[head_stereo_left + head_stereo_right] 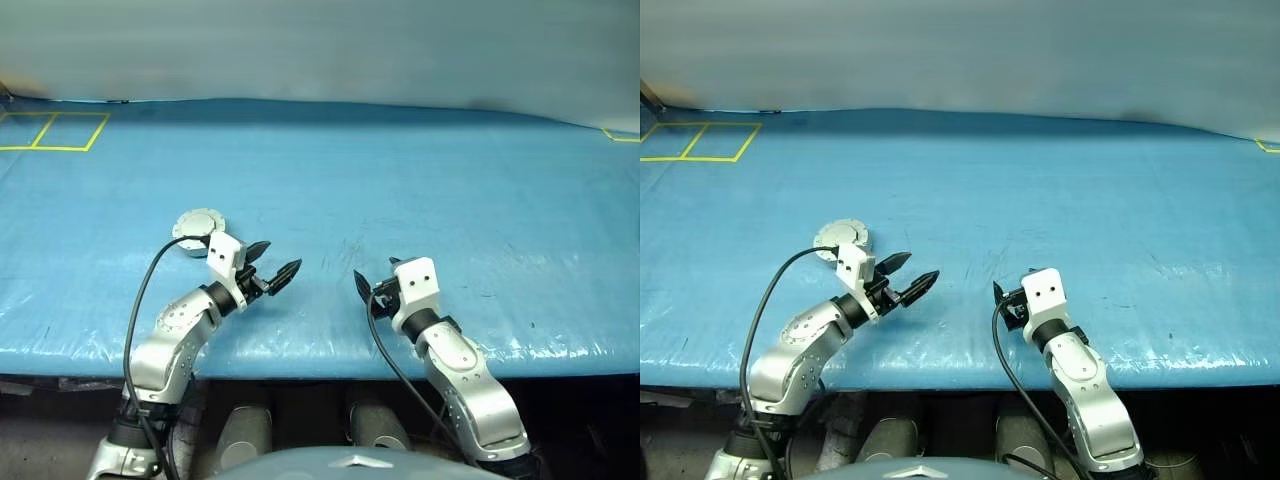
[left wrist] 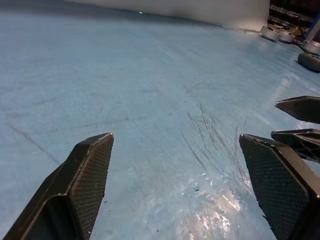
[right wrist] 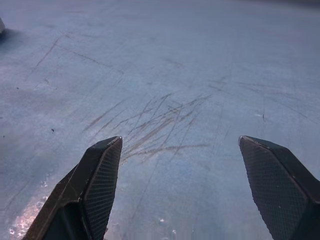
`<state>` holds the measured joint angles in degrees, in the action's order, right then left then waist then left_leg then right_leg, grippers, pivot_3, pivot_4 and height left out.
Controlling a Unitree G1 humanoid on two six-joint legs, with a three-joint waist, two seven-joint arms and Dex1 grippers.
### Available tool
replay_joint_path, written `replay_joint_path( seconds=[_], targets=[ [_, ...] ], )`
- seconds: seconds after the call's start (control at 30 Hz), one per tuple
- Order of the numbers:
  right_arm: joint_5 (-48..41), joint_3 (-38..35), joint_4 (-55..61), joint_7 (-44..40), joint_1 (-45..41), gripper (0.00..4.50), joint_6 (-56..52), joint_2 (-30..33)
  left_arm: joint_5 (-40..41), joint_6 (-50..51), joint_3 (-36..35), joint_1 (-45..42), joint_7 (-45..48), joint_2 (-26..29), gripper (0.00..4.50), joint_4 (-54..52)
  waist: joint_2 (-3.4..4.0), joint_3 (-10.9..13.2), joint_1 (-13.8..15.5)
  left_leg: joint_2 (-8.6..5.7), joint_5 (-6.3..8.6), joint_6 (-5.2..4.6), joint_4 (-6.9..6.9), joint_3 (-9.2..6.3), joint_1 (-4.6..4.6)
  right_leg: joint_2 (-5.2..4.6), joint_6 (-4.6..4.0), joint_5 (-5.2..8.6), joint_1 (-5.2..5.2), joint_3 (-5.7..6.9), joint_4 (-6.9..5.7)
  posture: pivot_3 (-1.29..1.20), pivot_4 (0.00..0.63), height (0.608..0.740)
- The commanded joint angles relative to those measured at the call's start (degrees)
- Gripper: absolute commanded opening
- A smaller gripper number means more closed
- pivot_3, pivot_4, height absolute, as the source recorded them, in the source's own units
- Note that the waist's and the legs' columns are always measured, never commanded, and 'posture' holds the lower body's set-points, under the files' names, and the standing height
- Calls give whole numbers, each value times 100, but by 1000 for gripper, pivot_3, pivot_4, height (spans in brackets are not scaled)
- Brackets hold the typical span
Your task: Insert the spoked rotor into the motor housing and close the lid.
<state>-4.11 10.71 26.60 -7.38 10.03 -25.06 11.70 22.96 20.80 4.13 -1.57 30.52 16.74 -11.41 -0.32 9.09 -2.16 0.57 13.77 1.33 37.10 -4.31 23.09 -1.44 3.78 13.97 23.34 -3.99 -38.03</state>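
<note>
The motor housing (image 1: 190, 246) sits on the blue table at the left, a short round silver piece. A pale round face, the lid (image 1: 200, 222), lies flat on top of it. The spoked rotor is hidden. My left gripper (image 1: 273, 261) hovers just right of the housing, pointing right, open and empty; the left wrist view shows bare table between its pads (image 2: 90, 175). My right gripper (image 1: 376, 277) is near the front edge at centre right, open and empty, over scratched table between its pads (image 3: 102, 180).
Yellow tape squares (image 1: 55, 130) mark the table's far left corner, and another yellow mark (image 1: 620, 135) sits at the far right. The table's front edge (image 1: 320, 360) runs just below both wrists. A black cable (image 1: 145, 300) loops off the left arm.
</note>
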Motion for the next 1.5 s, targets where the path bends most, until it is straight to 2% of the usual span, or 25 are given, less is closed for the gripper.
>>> replay_joint_path(
  seconds=[0.03, 0.43, 1.5],
  targets=[
    [96, -28, 309, 45, 31, 3914, 165, -58, -37, -117, -19, 52, -55, -88, 4317, -172, 0, 0, 7, 0, -1, 1, 1, 0, 0, 0, 1, 0, 0, 0, 0, 0, 150, 740],
    [247, -56, 102, -86, -223, 3914, 293, -52, -351, -350, -35, -245, 247, 123, 4317, 98, 0, 0, 2, 0, -5, 0, 0, 0, -3, 1, 1, -7, -4, 1, 0, 0, 150, 740],
    [436, -110, -93, -35, -201, 3914, 482, -265, -89, -223, -285, -280, 481, 202, 4317, 123, 0, 0, 5, 0, -5, -1, -1, 0, -3, 0, -1, -6, -3, 2, -1, 0, 150, 740]
  ],
)
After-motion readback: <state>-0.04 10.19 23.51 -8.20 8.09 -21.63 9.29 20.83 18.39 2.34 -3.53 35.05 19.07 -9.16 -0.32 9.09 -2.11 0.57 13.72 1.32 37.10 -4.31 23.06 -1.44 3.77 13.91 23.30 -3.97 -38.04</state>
